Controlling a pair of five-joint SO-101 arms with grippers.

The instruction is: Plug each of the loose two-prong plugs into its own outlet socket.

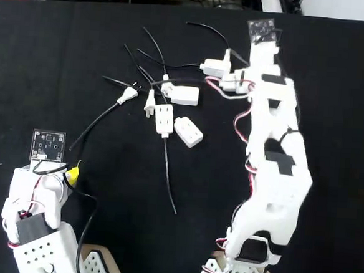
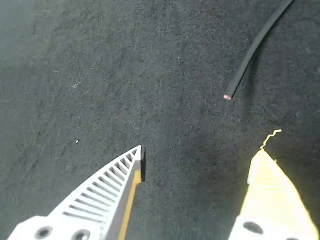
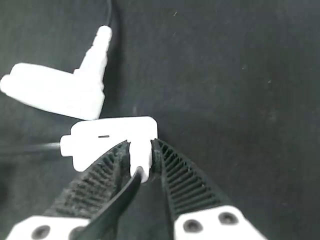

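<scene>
My right gripper [image 3: 141, 167] is shut on a white plug [image 3: 142, 156] that sits against the edge of a white outlet block [image 3: 107, 138]. In the high view this gripper [image 1: 228, 85] is at the far right of the cluster. Just beyond it lies another white outlet [image 3: 52, 91] with a white plug [image 3: 98, 46] in it. Two loose white plugs [image 1: 129, 95] [image 1: 150, 106] on black cords lie left of three more outlets [image 1: 184, 94] [image 1: 164, 118] [image 1: 188, 131]. My left gripper [image 2: 200, 165] hangs open over bare cloth, near a black cord's cut end [image 2: 228, 96].
A black cloth [image 1: 63, 53] covers the whole table. Thin black cords [image 1: 167, 167] trail from the cluster toward the front and the back. The left arm's base [image 1: 35, 226] stands at the front left.
</scene>
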